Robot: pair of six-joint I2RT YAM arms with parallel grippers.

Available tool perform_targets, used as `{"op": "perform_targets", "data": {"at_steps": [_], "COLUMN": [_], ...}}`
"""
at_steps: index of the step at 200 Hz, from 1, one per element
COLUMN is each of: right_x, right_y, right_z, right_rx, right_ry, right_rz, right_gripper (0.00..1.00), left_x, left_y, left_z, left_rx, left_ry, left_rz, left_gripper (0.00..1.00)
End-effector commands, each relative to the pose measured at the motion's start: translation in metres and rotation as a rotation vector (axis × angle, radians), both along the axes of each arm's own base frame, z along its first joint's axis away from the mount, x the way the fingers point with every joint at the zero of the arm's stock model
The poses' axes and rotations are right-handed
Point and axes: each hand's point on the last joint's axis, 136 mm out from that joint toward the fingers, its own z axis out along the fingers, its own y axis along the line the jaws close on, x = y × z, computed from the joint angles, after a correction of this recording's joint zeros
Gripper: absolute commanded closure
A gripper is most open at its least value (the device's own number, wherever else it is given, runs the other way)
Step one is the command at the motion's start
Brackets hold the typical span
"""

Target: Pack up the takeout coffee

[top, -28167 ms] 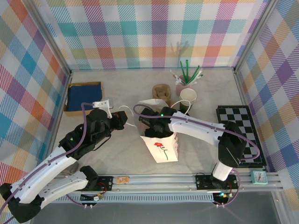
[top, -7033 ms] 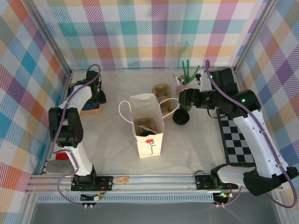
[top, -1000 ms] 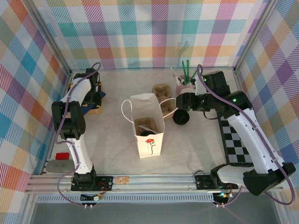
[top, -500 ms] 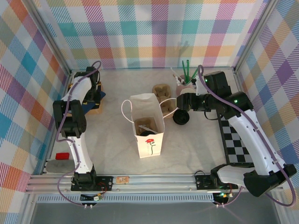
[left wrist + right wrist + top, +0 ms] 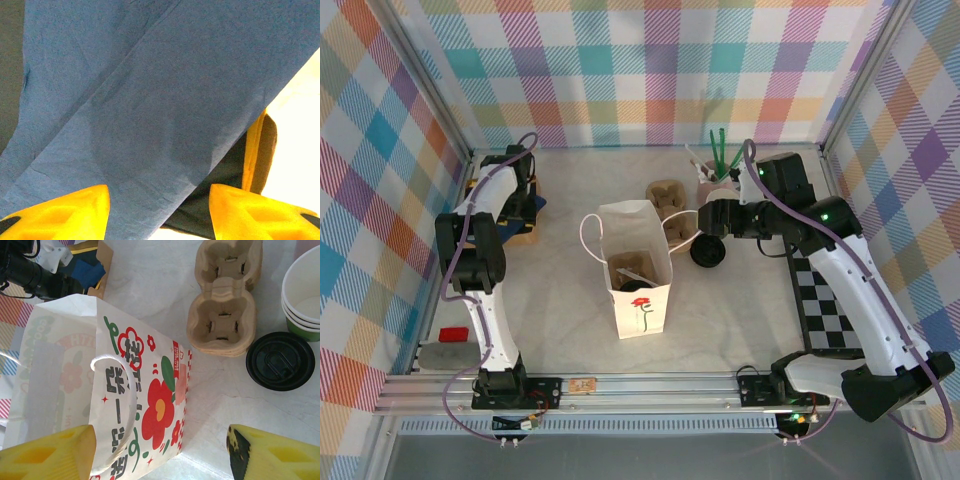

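A pale, faintly marbled table [image 5: 740, 320] sits inside walls of pastel plaid cloth. The right gripper [image 5: 160, 436] hangs above it, its blunt yellow fingers [image 5: 47, 452] spread wide with nothing between them. Just ahead of the finger at the wrist view's right edge lies a round black plastic lid, glossy with a raised rim, facing straight up. There is no cup beneath the lid. In the top view the lid lies on the table to the right of the bag, a little nearer the arm bases than the gripper.

Just beside the lid are a stack of lidless paper cups [image 5: 302, 295], cream inside and green outside, and two tan moulded-pulp cup carriers [image 5: 220, 322], rough and dimpled, one overlapping the other. Left of those stands a tall white paper bag [image 5: 100, 390] printed with red flowers, with a twisted white handle. It is upright and open-mouthed, with something tan inside that I cannot make out.

Well apart at the far left, the left gripper [image 5: 158, 195] holds its yellow fingers half-spread over a creased, matte blue cloth [image 5: 150, 100] lying in a shallow tan cardboard tray [image 5: 256, 150] — whether the tips touch the cloth I cannot tell. A black-and-white checkerboard [image 5: 817, 300] lies flat by the right wall.
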Motion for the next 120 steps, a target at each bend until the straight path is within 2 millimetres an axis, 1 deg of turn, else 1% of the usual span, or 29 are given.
{"op": "perform_targets", "data": {"at_steps": [1,38,76,88,120], "right_x": [-0.0004,0.0003,0.0023,0.0023,0.0030], "right_y": [-0.0010,-0.0011,0.0007,0.0007,0.0007], "right_z": [0.0010,-0.0003,0.0001,0.0010,0.0021], "right_rx": [-0.002,-0.005,-0.001,0.000,0.000], "right_ry": [-0.019,-0.018,-0.019,-0.020,-0.024], "right_rz": [0.006,0.004,0.007,0.007,0.007], "right_gripper": [0.30,0.30,0.30,0.30,0.30], "left_x": [-0.0023,-0.0010,0.0003,0.0016,0.0058], "left_y": [-0.0021,0.0019,0.0044,0.0056,0.0073], "left_z": [-0.0081,-0.0093,-0.0107,-0.0094,-0.0010], "left_rx": [0.017,0.045,0.061,0.069,0.090], "left_ry": [0.033,0.042,0.042,0.037,0.006], "left_rz": [-0.013,-0.013,-0.014,-0.014,-0.014], "left_gripper": [0.45,0.51,0.59,0.64,0.86]}}
